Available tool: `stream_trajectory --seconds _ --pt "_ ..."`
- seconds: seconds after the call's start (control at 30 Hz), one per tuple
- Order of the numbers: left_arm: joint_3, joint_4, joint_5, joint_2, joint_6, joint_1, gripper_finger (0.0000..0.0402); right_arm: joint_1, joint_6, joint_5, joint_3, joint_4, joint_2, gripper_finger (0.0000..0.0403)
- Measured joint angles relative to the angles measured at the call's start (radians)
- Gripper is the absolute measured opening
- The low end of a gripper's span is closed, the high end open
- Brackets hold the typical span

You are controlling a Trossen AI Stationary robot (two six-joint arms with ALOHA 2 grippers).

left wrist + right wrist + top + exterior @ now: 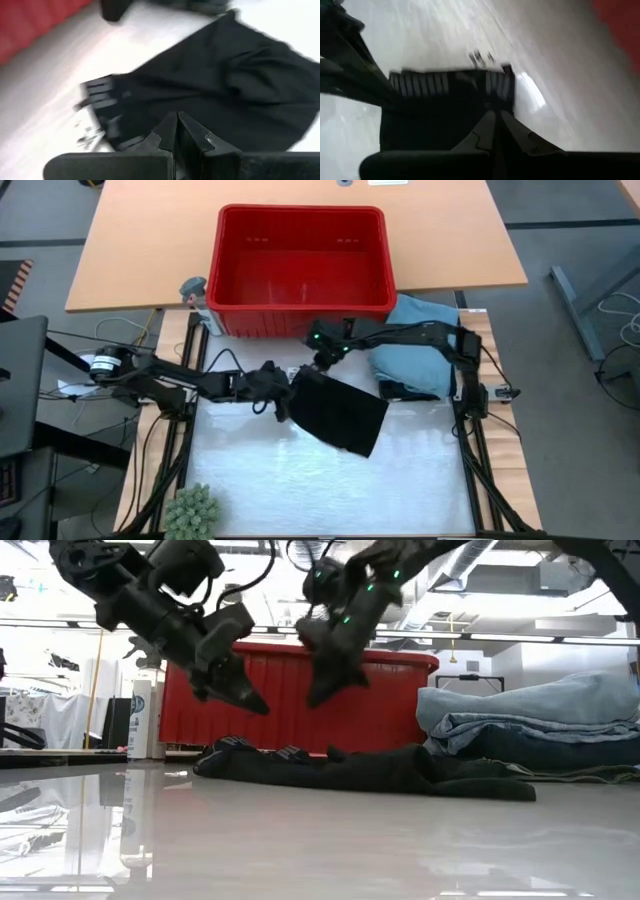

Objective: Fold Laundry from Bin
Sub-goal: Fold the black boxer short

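Top view: your black garment [338,412] lies flat just in front of the red bin [300,260]; folded blue laundry [415,345] sits at the bin's front right corner. Left gripper [283,402] hangs over the garment's left end, right gripper over its bin-side corner.
Low view: both raised off the cloth.
Wrist views: both grippers clenched, empty.

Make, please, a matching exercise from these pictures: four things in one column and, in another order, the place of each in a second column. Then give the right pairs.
Things:
1. red bin
2. black garment
3. light blue laundry pile
4. left end effector

Places:
A. beside the bin, under the right arm
B. spread flat on the white table
C. at the garment's edge, above the table
D. on the wooden table behind

Pairs: 1-D, 2-B, 3-A, 4-C
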State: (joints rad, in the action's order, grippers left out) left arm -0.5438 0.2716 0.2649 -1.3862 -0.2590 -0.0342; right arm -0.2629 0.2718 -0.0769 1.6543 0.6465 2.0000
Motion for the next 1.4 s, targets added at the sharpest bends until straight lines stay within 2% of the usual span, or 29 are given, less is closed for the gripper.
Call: stream_trajectory --seconds 0.13,0.2,0.33,0.5,0.63,0.87,1.1,1.2,1.4 --pt "0.0 0.126 -0.098 -0.037 0.028 -0.011 0.0 0.031 -0.032 0.005 0.001 0.182 -0.069 0.0049" --pt "-0.002 0.158 -0.137 -0.039 0.044 -0.011 0.0 0.057 -0.034 0.045 0.0 0.258 -0.11 0.0049" --pt "-0.004 0.066 -0.174 -0.039 0.078 -0.011 0.0 0.108 -0.011 0.076 0.002 0.353 -0.173 0.0049" --pt "0.043 0.041 -0.148 -0.039 0.123 -0.022 0.0 0.221 -0.033 0.08 0.0 0.399 -0.18 0.0051" --pt "0.077 0.043 -0.137 -0.039 0.124 -0.048 0.0 0.302 -0.034 0.074 0.0 0.372 -0.18 0.0068" --pt "0.11 0.088 -0.138 -0.039 0.125 -0.069 0.0 0.363 -0.008 0.223 -0.006 0.316 -0.18 0.014" --pt "0.111 0.098 -0.139 -0.071 0.157 -0.076 0.0 0.375 -0.082 0.202 -0.152 0.16 -0.177 0.0217" --pt "0.111 0.117 -0.174 -0.126 0.135 -0.08 0.0 0.373 -0.085 0.206 -0.202 0.073 -0.179 0.0229" --pt "0.109 0.18 -0.18 -0.213 0.095 -0.079 0.0 0.371 -0.033 0.21 -0.208 0.024 -0.159 0.0226"
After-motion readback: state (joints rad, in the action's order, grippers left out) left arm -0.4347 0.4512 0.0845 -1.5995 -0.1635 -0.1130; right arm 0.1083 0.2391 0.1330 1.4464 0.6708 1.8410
